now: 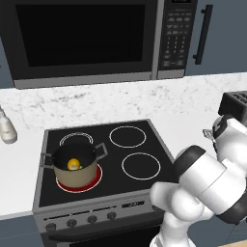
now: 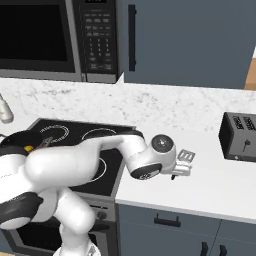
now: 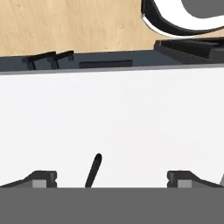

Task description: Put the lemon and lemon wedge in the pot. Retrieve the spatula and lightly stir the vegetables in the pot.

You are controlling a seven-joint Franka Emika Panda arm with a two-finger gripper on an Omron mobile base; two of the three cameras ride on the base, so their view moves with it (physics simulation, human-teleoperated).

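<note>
gripper (image 3: 111, 179) hangs wide open over the spatula (image 2: 185, 156) on the counter (image 2: 210, 185). lemon (image 1: 73, 164) sits in the pot (image 1: 75, 166); next, it likely must descend and close on the handle.

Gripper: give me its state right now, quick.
Gripper: open, fingers spread wide over the white counter, holding nothing; the spatula handle lies between them, not gripped.

A kitchen: stove (image 1: 144, 193), microwave (image 1: 87, 38), toaster (image 2: 239, 136), marble counter (image 2: 220, 185).
</note>
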